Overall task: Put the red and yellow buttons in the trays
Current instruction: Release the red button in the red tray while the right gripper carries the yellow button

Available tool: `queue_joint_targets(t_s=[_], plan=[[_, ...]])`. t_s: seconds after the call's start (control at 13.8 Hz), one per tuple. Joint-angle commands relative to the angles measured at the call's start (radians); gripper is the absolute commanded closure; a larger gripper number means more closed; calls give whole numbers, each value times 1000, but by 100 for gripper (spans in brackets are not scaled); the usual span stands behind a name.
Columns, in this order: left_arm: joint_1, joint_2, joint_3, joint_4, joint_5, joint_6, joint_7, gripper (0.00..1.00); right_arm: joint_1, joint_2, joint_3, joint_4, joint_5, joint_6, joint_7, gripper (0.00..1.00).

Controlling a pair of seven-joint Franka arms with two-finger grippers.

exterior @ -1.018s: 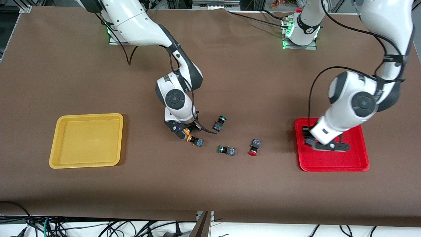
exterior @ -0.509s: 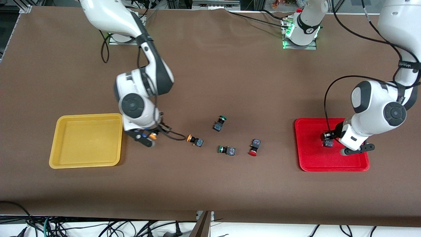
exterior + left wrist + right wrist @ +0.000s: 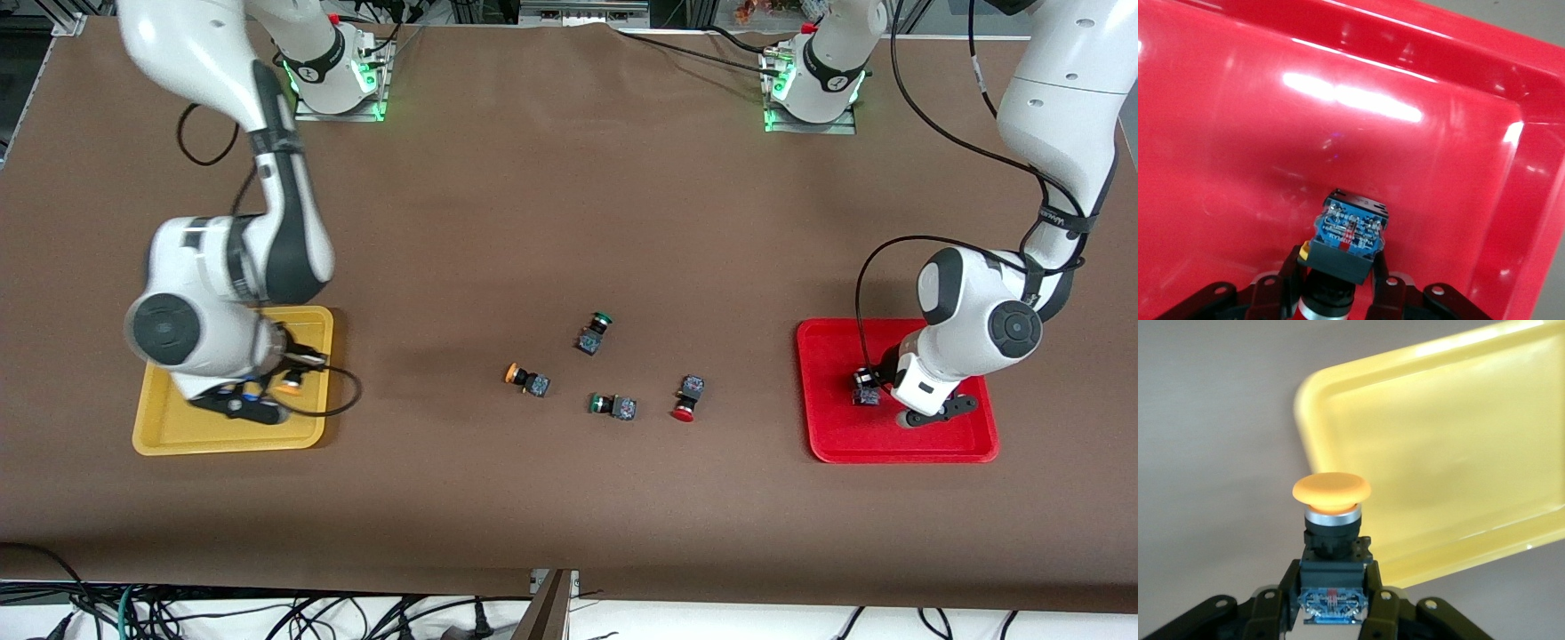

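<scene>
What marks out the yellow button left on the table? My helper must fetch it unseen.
Start between the yellow tray and red tray, at the loose cluster of four switches. The yellow button lies at the cluster's end toward the yellow tray. It alone has an orange-yellow cap; its neighbours' are green or red.

Four loose buttons cluster mid-table (image 3: 569, 222): orange-capped button (image 3: 526, 379), red-capped button (image 3: 687, 397), two green-capped buttons (image 3: 594, 332); surrounding table bare.

The red tray (image 3: 1511, 200) is glossy smooth plastic, throwing bright glare. The yellow tray (image 3: 1458, 453) is smooth plastic with a softer sheen. The held button (image 3: 1331, 488) has a matt yellow-orange cap over a shiny metal ring. The table (image 3: 569, 204) is matt brown, cloth-like.
</scene>
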Motion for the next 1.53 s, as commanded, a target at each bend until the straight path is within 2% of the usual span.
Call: queue_joint_targets(t_s=[0.0,0.22,0.36,0.51,0.65,0.8,0.95,1.09,1.31,1.38,1.45], plan=[[-8,-8,2,1,56,5,-33,3,-116,0,12,-11,21,1,-195,89],[-10,-17,0,3,61,0,-38,0,-198,46,15,-11,79,41,-361,89],[-10,-49,-3,6,61,-18,-38,0,-232,80,15,-13,78,87,-436,89],[-11,-116,-12,20,61,-116,-30,0,-267,120,15,-14,81,123,-487,88],[-13,-169,-52,59,47,-217,-28,0,-284,152,15,-25,81,152,-493,88],[-14,-174,-93,122,44,-299,-33,0,-305,161,15,-50,79,175,-519,88],[-28,-169,-121,141,45,-300,-31,0,-328,175,17,-56,81,179,-564,88],[-81,-158,-124,156,56,-294,-21,0,-342,175,17,-70,81,181,-578,88],[-227,-86,-122,251,62,-294,-2,0,-355,177,18,-94,82,187,-587,88],[-259,-71,-121,254,62,-293,22,0,-355,177,18,-97,82,187,-587,86],[-290,-54,-121,270,76,-293,53,0,-355,177,18,-97,82,187,-587,65]])
